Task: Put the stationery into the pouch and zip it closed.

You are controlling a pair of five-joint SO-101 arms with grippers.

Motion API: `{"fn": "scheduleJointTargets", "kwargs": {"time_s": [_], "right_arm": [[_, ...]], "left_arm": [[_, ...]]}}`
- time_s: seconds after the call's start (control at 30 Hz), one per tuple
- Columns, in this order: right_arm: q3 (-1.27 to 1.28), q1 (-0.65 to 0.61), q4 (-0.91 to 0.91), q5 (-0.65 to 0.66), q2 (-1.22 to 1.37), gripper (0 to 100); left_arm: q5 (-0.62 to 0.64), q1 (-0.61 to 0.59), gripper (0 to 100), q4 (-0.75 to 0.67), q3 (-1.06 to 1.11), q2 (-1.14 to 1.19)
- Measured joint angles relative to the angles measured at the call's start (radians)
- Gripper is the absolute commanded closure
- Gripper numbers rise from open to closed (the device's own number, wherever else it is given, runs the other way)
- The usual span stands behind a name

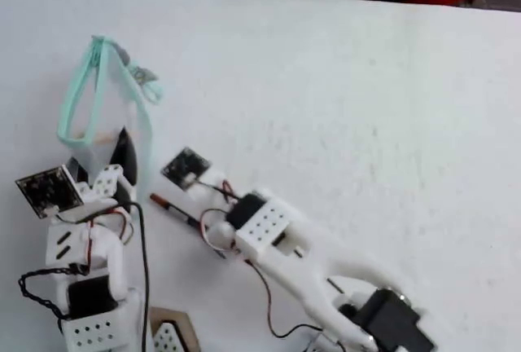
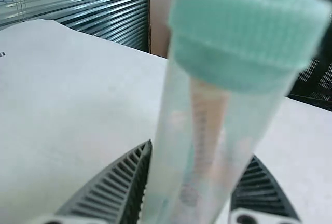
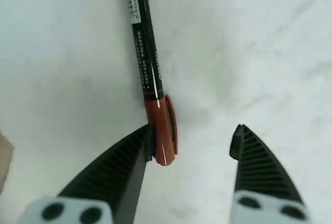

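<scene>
**Pouch clamped on the left, pen sitting loose by the right**

We're working at the white counter with both arms down low.

Our left gripper is clenching the pouch. In the left wrist view the dark ribbed fingers are pressing on either side of the clear wall, and the mint-green band is running across the far end. Something long and pale orange is showing through the plastic, and we honestly can't tell what it is. In the high view the pouch is reaching out over the counter beyond the left gripper, pointing away from the arm's base. Its green trim is making a long narrow loop there. A small grey metal piece is sitting at the far end.

Our right gripper is hanging just over the pen, with its fingers spread apart and grasping nothing. The pen is lying flat on the counter, and it's got a black barrel and a brownish-red cap. The cap end is sitting in the gap, right beside the tip of one finger and apart from the other one.

In the high view the pen is lying between the two arms, outside the pouch, with its cap end pointing toward the left arm.
</scene>
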Motion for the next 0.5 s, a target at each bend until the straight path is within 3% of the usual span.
{"fn": "scheduleJointTargets", "kwargs": {"time_s": [0.13,0.33,0.5], "right_arm": [[-0.025,-0.003,-0.014,-0.002,0.095,79.2],[-0.071,0.014,-0.017,-0.002,0.181,97.2],[-0.077,0.015,-0.02,-0.003,0.187,98.1]], "left_arm": [[0.0,0.0,76,0.0,0.0,0.0],[0.0,0.0,76,0.0,0.0,0.0],[0.0,0.0,76,0.0,0.0,0.0]]}}
